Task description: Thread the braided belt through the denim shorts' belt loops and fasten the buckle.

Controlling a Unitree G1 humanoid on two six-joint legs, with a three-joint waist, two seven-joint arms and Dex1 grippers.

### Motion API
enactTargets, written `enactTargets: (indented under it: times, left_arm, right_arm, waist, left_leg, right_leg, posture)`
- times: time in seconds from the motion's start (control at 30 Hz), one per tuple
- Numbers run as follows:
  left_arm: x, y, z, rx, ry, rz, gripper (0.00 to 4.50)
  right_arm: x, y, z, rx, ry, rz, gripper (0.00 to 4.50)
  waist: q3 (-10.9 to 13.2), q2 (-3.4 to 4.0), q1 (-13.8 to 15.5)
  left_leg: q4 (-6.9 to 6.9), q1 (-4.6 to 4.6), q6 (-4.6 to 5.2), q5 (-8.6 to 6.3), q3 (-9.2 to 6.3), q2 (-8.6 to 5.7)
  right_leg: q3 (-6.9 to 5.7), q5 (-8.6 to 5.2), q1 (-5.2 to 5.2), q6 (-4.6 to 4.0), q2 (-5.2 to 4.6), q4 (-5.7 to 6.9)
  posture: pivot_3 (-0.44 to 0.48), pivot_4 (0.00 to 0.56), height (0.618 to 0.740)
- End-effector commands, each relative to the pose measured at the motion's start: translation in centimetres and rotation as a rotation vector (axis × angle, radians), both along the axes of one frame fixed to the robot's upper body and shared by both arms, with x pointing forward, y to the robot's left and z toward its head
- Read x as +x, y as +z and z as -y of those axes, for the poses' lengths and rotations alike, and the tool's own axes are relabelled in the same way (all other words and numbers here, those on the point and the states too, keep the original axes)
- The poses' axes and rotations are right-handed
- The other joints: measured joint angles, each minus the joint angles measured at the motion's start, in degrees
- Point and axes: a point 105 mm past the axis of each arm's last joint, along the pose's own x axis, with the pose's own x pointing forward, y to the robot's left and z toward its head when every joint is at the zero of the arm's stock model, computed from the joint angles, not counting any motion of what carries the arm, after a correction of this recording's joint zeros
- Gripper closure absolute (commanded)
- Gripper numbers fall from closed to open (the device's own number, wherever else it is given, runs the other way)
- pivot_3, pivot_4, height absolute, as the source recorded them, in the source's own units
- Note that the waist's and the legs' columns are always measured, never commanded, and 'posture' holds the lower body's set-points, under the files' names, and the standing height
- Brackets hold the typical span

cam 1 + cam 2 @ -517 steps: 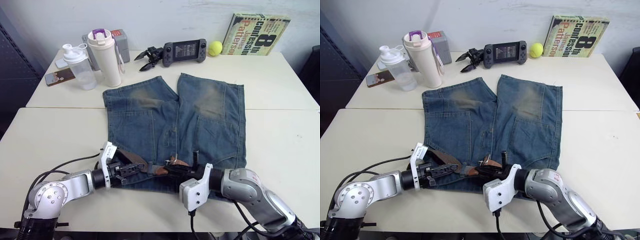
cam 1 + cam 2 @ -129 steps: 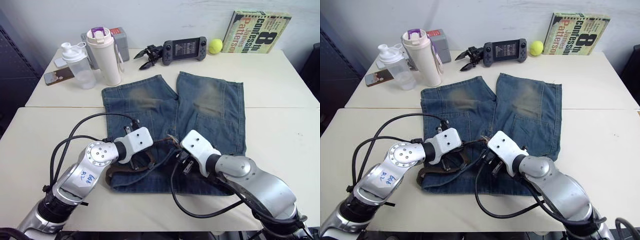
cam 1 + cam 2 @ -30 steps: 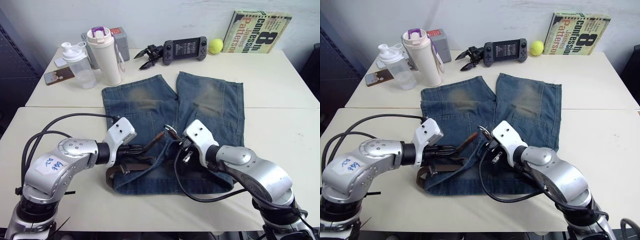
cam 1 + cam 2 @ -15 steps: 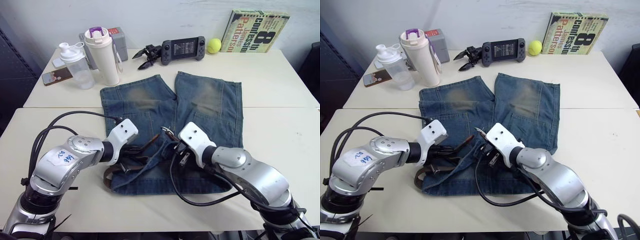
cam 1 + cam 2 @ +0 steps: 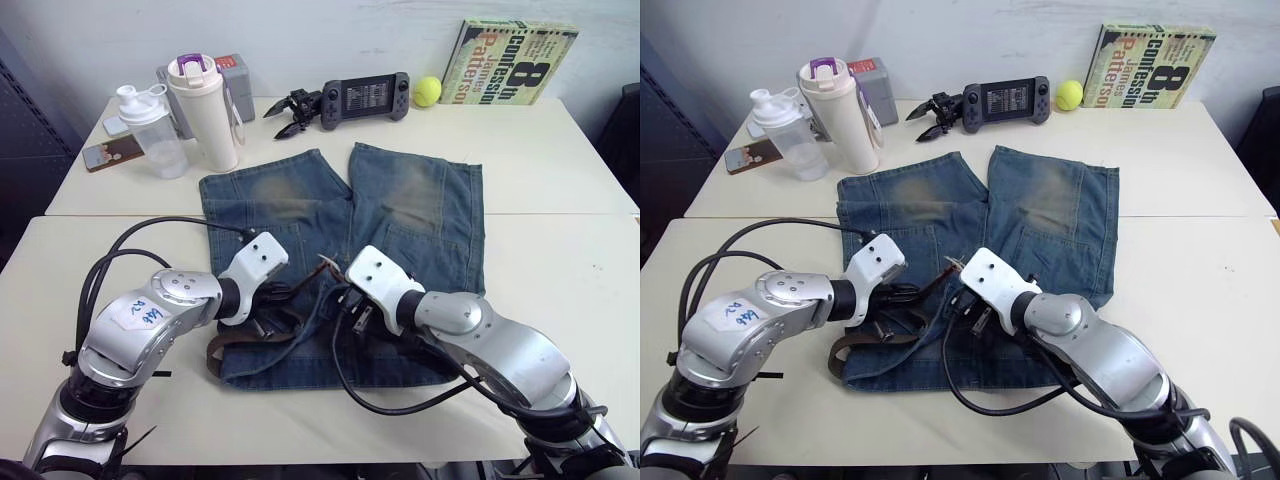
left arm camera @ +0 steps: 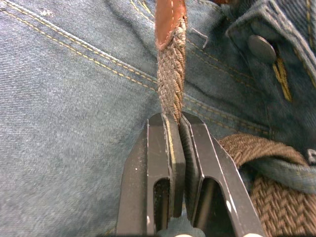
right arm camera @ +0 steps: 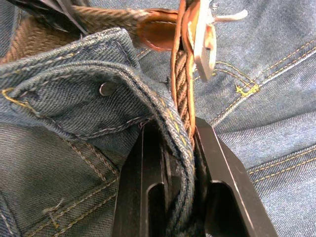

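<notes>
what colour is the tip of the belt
Reddish-tan leather on the brown braided belt, clearest in the left wrist view.

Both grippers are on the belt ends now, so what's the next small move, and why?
Probably ease the left gripper, shut on the braided belt behind its leather tip, toward the buckle held up by the right gripper; the ends are close but unjoined.

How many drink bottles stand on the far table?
2: a tall cream shaker bottle with a purple lid, and a shorter clear plastic bottle with a white cap beside it on its left. None appear hidden.
</notes>
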Motion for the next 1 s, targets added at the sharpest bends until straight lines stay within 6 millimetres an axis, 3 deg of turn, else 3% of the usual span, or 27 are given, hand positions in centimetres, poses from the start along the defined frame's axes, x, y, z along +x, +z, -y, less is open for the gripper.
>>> enactTargets:
  times: [0.03,0.53,1.0]
  left_arm:
    - [0.2,0.8,0.8,0.004,-0.021,0.063,4.5]
    - [0.4,1.2,-1.7,0.044,0.023,0.081,4.5]
    - [0.3,1.0,-2.0,0.006,0.073,0.061,4.5]
  right_arm:
    - [-1.1,0.7,-1.4,0.009,0.089,0.021,4.49]
    - [-0.9,0.0,-0.5,-0.001,0.054,-0.009,4.49]
    - [-0.7,0.1,-0.1,0.011,0.03,-0.012,4.49]
  waist:
    - [0.0,0.0,-0.03]
    - [0.0,0.0,-0.06]
    - [0.0,0.0,-0.02]
  left_leg:
    - [0.0,0.0,0.0,0.0,0.0,0.0]
    - [-0.01,0.0,-0.01,0.0,0.0,0.03]
    - [-0.01,0.0,0.0,0.0,0.0,0.03]
  right_leg:
    - [0.0,0.0,0.0,0.0,0.01,0.0]
    - [0.0,0.0,-0.01,0.0,0.0,-0.02]
    - [0.0,0.0,-0.01,0.0,-0.01,-0.02]
  posture:
    - [0.0,0.15,0.739]
    - [0.0,0.15,0.739]
    - [0.0,0.15,0.739]
